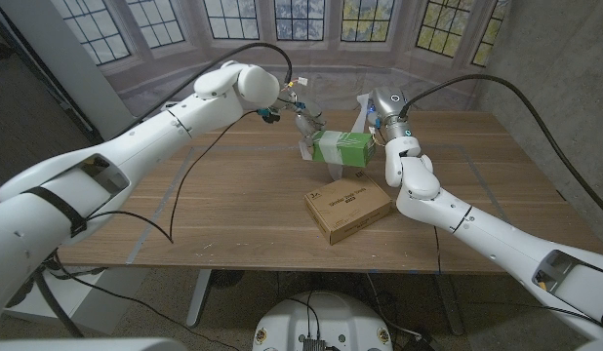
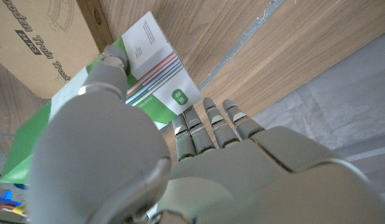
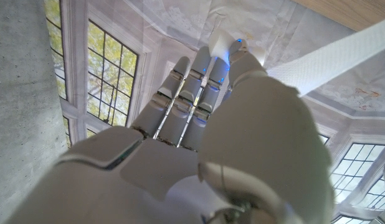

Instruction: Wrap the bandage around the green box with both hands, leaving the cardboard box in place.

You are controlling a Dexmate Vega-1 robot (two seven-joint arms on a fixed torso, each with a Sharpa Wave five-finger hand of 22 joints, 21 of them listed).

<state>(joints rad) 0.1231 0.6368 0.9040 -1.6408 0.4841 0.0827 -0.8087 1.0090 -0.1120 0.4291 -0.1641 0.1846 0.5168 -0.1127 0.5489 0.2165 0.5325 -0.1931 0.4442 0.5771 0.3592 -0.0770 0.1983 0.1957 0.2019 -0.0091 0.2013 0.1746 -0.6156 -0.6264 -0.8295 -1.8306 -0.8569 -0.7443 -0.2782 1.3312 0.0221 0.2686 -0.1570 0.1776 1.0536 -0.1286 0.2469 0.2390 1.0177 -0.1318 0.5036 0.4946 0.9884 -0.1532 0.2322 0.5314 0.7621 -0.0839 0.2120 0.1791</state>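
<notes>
The green box point(image 1: 344, 147) hangs lengthwise above the table, just behind the brown cardboard box point(image 1: 348, 207). My left hand point(image 1: 304, 123) holds its left end; in the left wrist view my thumb presses on the green box point(image 2: 156, 93) with the fingers point(image 2: 208, 127) beneath it. A white bandage point(image 1: 359, 114) wraps the box's left end and rises from its right end to my right hand point(image 1: 379, 103). In the right wrist view my right hand point(image 3: 199, 124) pinches the bandage point(image 3: 332, 57) at its fingertips, and the strip runs taut away from them.
The cardboard box point(image 2: 37, 37) lies flat near the table's middle, close under the green box. The wooden table point(image 1: 214, 210) has bare room to the left and right. A black cable point(image 1: 189, 175) from my left arm droops over the table's left part.
</notes>
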